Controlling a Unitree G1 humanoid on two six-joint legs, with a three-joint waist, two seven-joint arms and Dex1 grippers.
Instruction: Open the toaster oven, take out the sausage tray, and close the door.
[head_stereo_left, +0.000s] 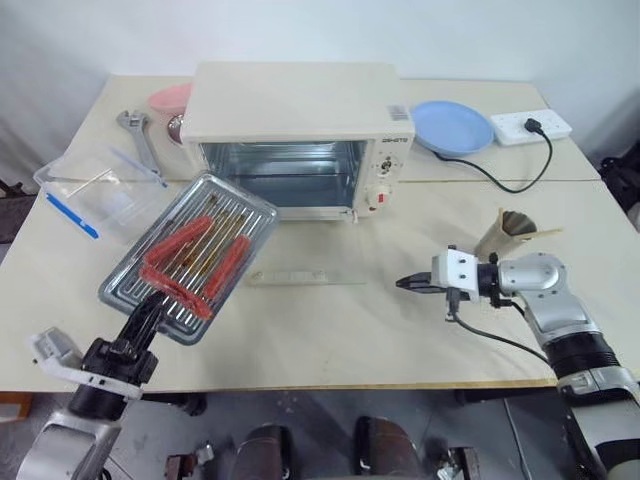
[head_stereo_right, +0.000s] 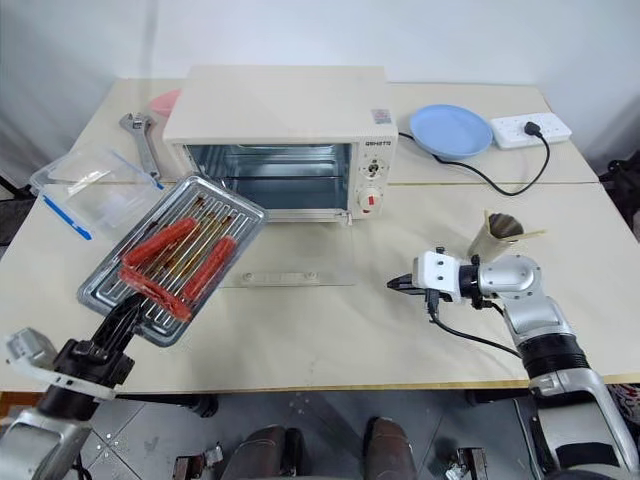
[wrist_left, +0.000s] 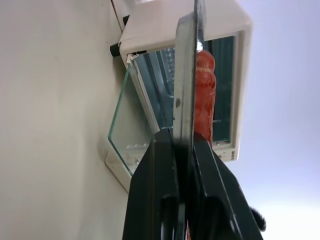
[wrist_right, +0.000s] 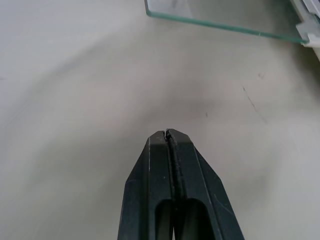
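Now the left gripper (head_stereo_left: 148, 312) has its two black fingers pinched tight on the near edge of the sausage tray (head_stereo_left: 190, 255). It holds the tray up in the air, tipped, out in front of the toaster oven (head_stereo_left: 298, 135) and a bit to the left of it. So the taking-out step looks almost done. The tray likely needs a flat spot on the table (head_stereo_left: 330, 320) before anything else.

The right gripper (head_stereo_left: 413, 284) has its fingers pressed together with nothing between them. It hangs low over the table, off to the right of the door (head_stereo_left: 305, 275). The door lies flat on the table, wide open. The closing step is not done yet. A likely next move is to get under the far edge of the door and push it up, which may be tricky because the door lies so flat.

The tray is shiny metal, shallow, with round corners. Its bottom has ridges. Red sausages (head_stereo_left: 180, 238) lie on the ridges. They could slide if the tray tips more.

The oven is a smooth cream box with a silvery inside. The door is clear glass.
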